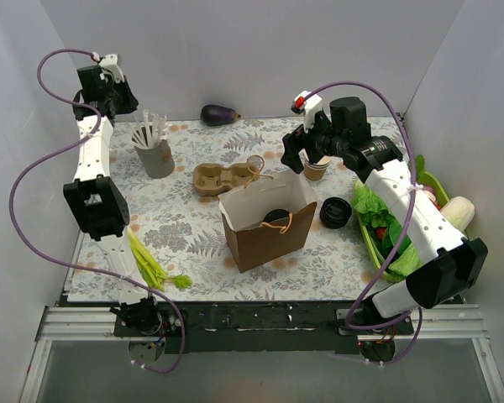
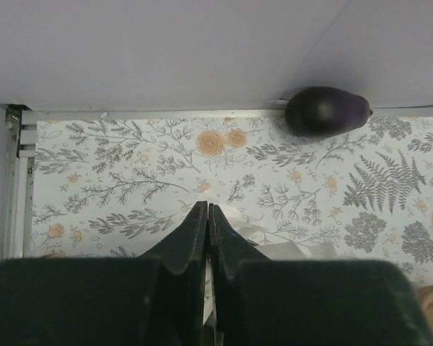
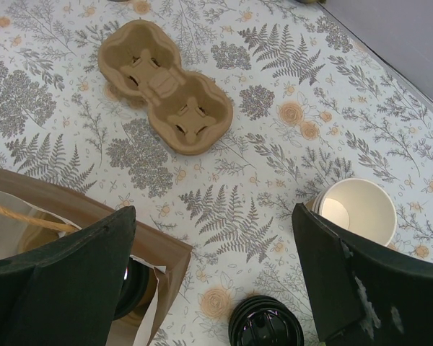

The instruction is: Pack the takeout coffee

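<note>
The brown paper bag (image 1: 265, 225) stands open in the middle of the table. The takeout coffee (image 1: 276, 217) stands inside it, and only its black lid shows. In the right wrist view the lid (image 3: 136, 288) shows in the bag's corner (image 3: 101, 218), partly behind my left finger. My right gripper (image 1: 307, 153) is open and empty, above the table just behind the bag's far right corner. It also shows in the right wrist view (image 3: 213, 216). My left gripper (image 1: 109, 91) is shut and raised at the far left corner, and shows in the left wrist view (image 2: 207, 209).
A stack of lidless tan cups (image 1: 317, 168) (image 3: 357, 209) stands under the right gripper's right finger. A pile of black lids (image 1: 336, 212) (image 3: 263, 328) lies right of the bag. Also here: pulp cup carrier (image 1: 223, 176) (image 3: 166, 94), grey cup of stirrers (image 1: 155, 155), eggplant (image 1: 220, 114) (image 2: 326, 110), tray of greens (image 1: 391, 231), green stalks (image 1: 151, 264).
</note>
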